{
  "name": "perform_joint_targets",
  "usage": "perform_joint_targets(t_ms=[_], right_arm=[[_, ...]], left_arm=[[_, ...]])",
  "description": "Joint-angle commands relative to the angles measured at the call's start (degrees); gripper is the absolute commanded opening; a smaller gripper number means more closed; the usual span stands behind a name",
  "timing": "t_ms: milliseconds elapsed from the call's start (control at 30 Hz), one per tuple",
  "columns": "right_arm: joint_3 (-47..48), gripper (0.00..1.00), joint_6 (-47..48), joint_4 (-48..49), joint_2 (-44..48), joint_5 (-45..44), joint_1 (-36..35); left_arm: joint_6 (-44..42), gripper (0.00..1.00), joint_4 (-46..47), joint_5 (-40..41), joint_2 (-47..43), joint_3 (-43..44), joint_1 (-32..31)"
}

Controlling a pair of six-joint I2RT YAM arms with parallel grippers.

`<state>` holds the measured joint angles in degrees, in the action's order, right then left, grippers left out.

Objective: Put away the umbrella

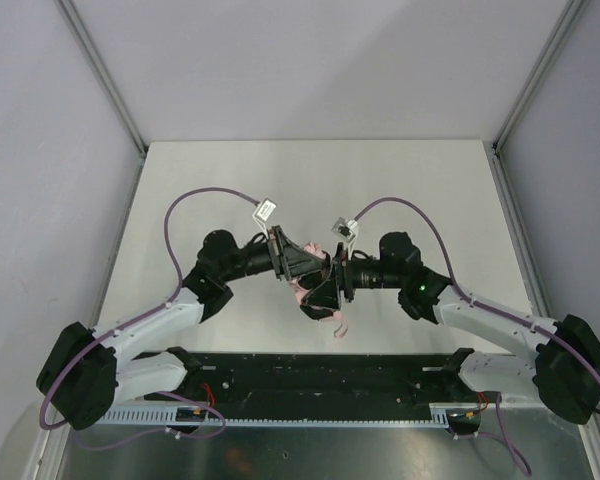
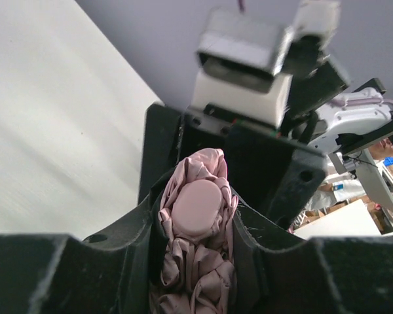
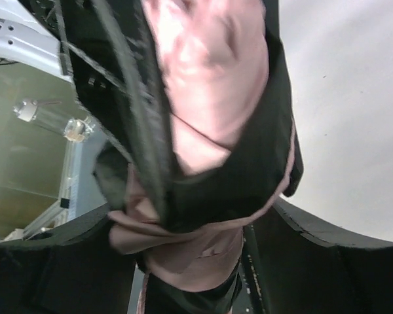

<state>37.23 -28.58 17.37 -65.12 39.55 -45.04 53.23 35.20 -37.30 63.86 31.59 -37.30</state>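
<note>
The umbrella [image 1: 302,293] is a bunched pale pink bundle with black parts, held above the table between both arms. My left gripper [image 1: 302,262] is shut on it. In the left wrist view the pleated pink fabric and an oval pink cap [image 2: 196,208] sit squeezed between the black fingers [image 2: 118,261]. My right gripper [image 1: 332,282] faces it from the other side and is closing on the umbrella's pink and black fabric [image 3: 209,59], which fills the gap between its jaws. The thin pink strap [image 1: 338,325] hangs below.
The white table [image 1: 310,190] lies inside grey walls with metal corner posts [image 1: 100,70]. A black rail [image 1: 320,375] runs along the near edge between the arm bases. The right arm's white wrist block [image 2: 245,62] sits just beyond the umbrella.
</note>
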Motion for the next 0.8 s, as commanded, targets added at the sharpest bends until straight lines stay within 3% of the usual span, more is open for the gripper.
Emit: perform_joint_targets(t_ms=[0, 133, 233, 300, 367, 400, 433, 633, 767], right_arm=[[-1.23, 0.66, -5.92, 9.55, -2.07, -0.82, -1.73], [-1.49, 0.41, -7.79, 10.91, -1.75, -5.52, -2.06], [-1.68, 0.27, -8.18, 11.17, -0.51, -8.44, -2.12], [-1.76, 0.21, -8.38, 11.52, 0.07, -9.21, -2.06], [-1.73, 0.17, -8.7, 11.7, 0.43, -9.62, -1.92], [-1.77, 0.16, -8.91, 11.76, 0.52, -9.77, -1.73], [-1.75, 0.15, -9.11, 11.79, 0.52, -9.76, -1.46], [-1.73, 0.16, -12.17, 10.96, -0.22, -10.4, 2.87], [-1.62, 0.2, -14.28, 6.62, -1.05, -13.54, 11.3]], left_arm=[[3.16, 0.0, 4.61, -0.72, -1.6, 3.67, 1.18], [4.05, 0.04, 4.61, -3.12, -0.98, 4.38, 1.79], [4.87, 0.22, 4.61, -5.13, -1.16, 3.85, 3.46], [4.91, 0.37, 4.61, -6.07, -1.89, 3.15, 4.85], [5.09, 0.73, 4.61, -6.99, -2.99, 2.6, 6.97], [5.07, 0.86, 4.61, -7.48, -3.58, 2.38, 8.25], [5.01, 0.93, 4.61, -7.81, -4.23, 2.31, 9.72], [5.71, 0.99, 0.98, -11.3, -6.37, 3.25, 21.99], [4.78, 0.99, -1.04, -13.7, -4.26, 2.84, 26.81]])
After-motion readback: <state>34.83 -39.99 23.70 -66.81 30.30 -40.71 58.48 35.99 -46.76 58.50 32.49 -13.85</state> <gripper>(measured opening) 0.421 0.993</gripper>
